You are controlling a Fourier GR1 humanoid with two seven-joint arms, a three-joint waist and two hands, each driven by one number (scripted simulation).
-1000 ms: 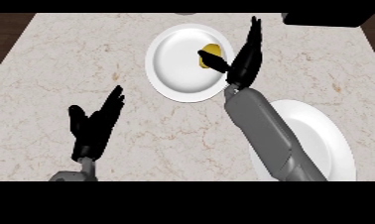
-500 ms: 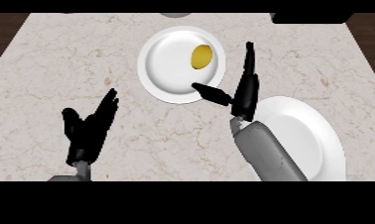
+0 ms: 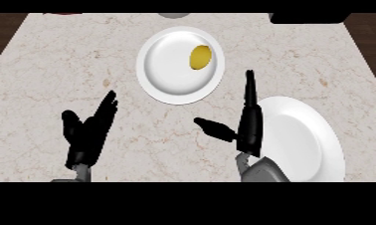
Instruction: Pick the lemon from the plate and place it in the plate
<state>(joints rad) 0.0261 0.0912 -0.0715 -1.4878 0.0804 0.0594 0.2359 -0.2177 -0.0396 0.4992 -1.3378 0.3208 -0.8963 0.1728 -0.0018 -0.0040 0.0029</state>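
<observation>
A yellow lemon (image 3: pixel 200 56) lies on the right part of a white plate (image 3: pixel 165 69) at the counter's far middle. A second white plate (image 3: pixel 308 139) sits bare at the near right. My right hand (image 3: pixel 246 119) stands open beside that plate's left rim, fingers straight and pointing away, thumb out to the left, holding nothing. It is well short of the lemon. My left hand (image 3: pixel 88 129) rests open at the near left, fingers up.
The pale marble counter (image 3: pixel 66 59) has a dark edge on the left and right. A grey round thing (image 3: pixel 173 15) and a dark block (image 3: pixel 308 17) show at the far edge. A red thing (image 3: pixel 62 13) peeks in at the far left.
My right hand has drawn back from the lemon on the far plate toward the near right, ending beside the second plate. The lemon stays on its plate. The left hand barely moved.
</observation>
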